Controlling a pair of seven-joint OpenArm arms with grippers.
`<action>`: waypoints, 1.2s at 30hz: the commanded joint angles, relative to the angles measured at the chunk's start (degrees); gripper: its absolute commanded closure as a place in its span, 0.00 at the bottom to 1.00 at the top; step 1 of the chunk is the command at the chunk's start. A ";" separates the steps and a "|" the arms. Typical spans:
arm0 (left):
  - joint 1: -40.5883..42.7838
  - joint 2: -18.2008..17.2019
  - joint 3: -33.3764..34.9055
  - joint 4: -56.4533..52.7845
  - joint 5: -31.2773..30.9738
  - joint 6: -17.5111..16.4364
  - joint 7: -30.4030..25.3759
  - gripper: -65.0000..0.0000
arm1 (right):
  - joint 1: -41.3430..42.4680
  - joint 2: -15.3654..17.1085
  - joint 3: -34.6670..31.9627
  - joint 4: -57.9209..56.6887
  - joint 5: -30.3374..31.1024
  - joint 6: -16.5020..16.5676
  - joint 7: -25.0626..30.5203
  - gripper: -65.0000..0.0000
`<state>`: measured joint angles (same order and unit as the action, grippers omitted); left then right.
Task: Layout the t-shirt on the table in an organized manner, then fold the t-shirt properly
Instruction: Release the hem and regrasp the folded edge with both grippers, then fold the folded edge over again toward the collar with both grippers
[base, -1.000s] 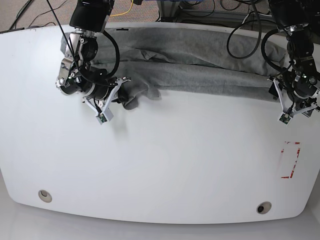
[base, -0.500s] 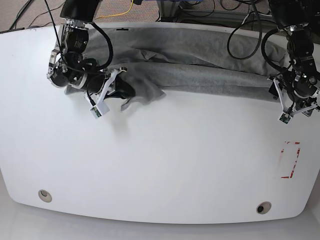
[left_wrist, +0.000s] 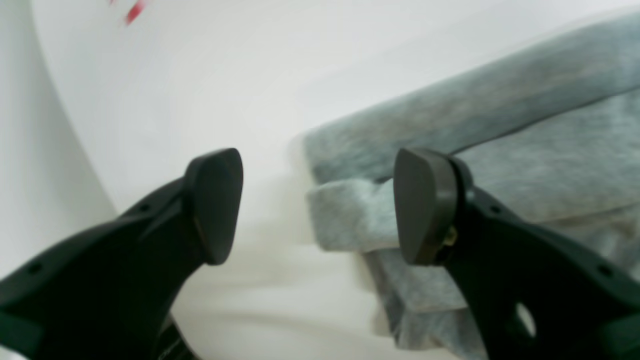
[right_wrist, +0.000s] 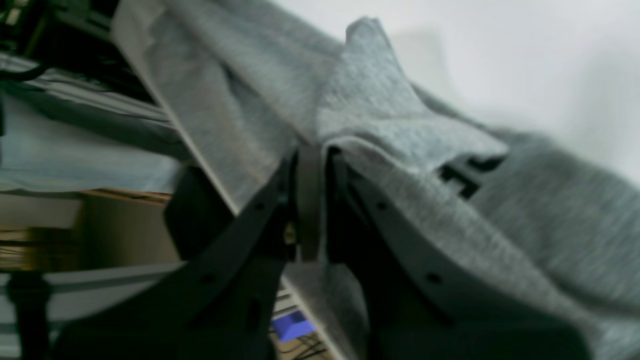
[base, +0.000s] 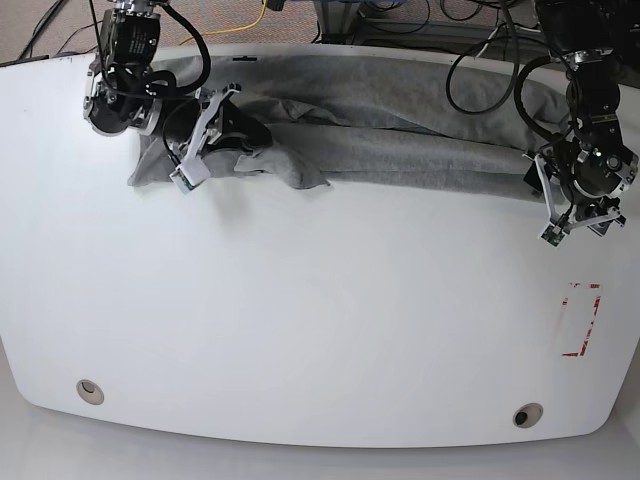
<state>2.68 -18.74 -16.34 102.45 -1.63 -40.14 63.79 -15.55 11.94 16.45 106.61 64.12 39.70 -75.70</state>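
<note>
Right gripper (right_wrist: 311, 200) jaws clamped on heather-grey cotton t-shirt (base: 400, 140), bunched along far edge of white counter (base: 320, 320); left gripper (left_wrist: 320, 205) jaws wide, straddling hem corner.

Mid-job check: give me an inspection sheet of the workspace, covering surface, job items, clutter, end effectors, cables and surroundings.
Surface: white table, mostly bare; red tape rectangle near its right edge, two grommet holes along the near edge.
Job items: grey t-shirt bunched in a long band along the far edge, not laid flat.
Clutter: nothing seen.
End effectors: right end effector shut on the t-shirt, fabric lifted; left end effector open at the t-shirt's other end, gripping nothing.
Cables: black cables looped on both arms.
Surroundings: carpet and a yellow cable behind the table.
</note>
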 joint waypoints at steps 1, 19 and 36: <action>-0.70 -0.91 0.47 0.80 0.27 0.14 -0.27 0.33 | -0.76 1.55 0.21 1.57 3.88 0.30 0.76 0.96; -0.61 -0.91 2.93 0.80 0.27 0.14 -0.27 0.33 | -6.21 6.91 -6.56 1.57 9.07 0.30 0.76 0.96; 0.80 -0.91 2.84 1.24 0.18 0.14 -0.27 0.33 | -10.69 7.88 -4.97 1.57 9.25 0.30 0.76 0.11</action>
<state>3.33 -18.81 -13.17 102.45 -1.32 -40.10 63.79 -25.96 18.70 10.15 107.15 71.44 39.66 -75.68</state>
